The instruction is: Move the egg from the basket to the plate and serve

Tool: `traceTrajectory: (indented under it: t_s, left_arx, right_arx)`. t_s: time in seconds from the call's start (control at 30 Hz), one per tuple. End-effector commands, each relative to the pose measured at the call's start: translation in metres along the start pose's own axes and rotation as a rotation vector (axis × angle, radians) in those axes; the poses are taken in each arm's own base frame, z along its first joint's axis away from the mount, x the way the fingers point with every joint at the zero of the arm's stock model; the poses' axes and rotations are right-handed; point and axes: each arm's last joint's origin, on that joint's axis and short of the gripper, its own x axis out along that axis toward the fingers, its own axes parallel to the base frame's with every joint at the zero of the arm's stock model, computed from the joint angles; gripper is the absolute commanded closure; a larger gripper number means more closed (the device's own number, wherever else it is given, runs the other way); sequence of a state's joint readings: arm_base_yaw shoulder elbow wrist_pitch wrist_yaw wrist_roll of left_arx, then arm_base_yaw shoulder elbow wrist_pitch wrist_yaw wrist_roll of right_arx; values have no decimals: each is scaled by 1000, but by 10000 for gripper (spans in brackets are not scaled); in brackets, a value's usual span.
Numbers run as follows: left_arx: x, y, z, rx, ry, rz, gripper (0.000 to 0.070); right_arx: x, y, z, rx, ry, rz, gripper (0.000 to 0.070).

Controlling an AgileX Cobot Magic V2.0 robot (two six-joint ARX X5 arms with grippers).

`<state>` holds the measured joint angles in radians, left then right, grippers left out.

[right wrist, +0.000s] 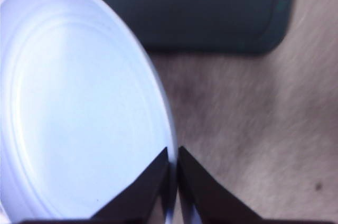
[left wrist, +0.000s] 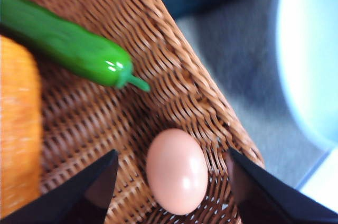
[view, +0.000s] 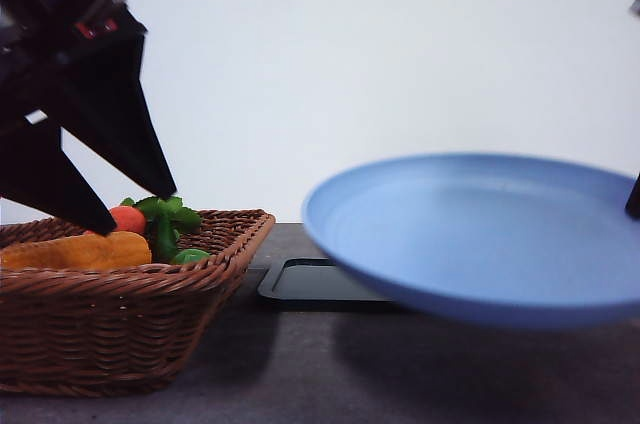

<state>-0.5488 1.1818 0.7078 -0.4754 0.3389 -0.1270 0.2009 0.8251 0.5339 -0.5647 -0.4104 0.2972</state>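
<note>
Front view: left gripper [view: 145, 206] poised over the wicker basket [view: 120, 324], the blue plate [view: 480, 234] aloft at 3 o'clock; left wrist: fingers [left wrist: 90, 189] spread astride the egg [left wrist: 177, 171], smooth and likely fragile, best held gently across its middle; right wrist: right gripper [right wrist: 173, 184] pinches the plate rim.

**Layout around the hands**

Egg [left wrist: 177, 177] lies in basket [left wrist: 174, 76], between left hand's [left wrist: 171, 189] spread fingers, by the rim. Cucumber [left wrist: 68, 44] beyond it. Plate [right wrist: 79, 108] held off the table [right wrist: 253, 129], rim between right hand's [right wrist: 173, 182] fingers; tray [view: 315, 281] behind.
</note>
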Motion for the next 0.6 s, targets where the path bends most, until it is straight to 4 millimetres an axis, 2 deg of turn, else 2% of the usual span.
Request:
traceTrajectory:
  t_s: [0.0, 0.3, 0.57]
  left_arx:
    - [6, -2, 4, 41, 23, -3, 278]
    - [31, 3, 1, 51, 118, -4, 278]
    - [40, 5, 0, 46, 143, -4, 281]
  right_arx:
    - [-5, 2, 3, 10, -36, 4, 700]
    - [-19, 5, 0, -1, -114, -2, 700]
    - [-20, 6, 0, -1, -114, -2, 700]
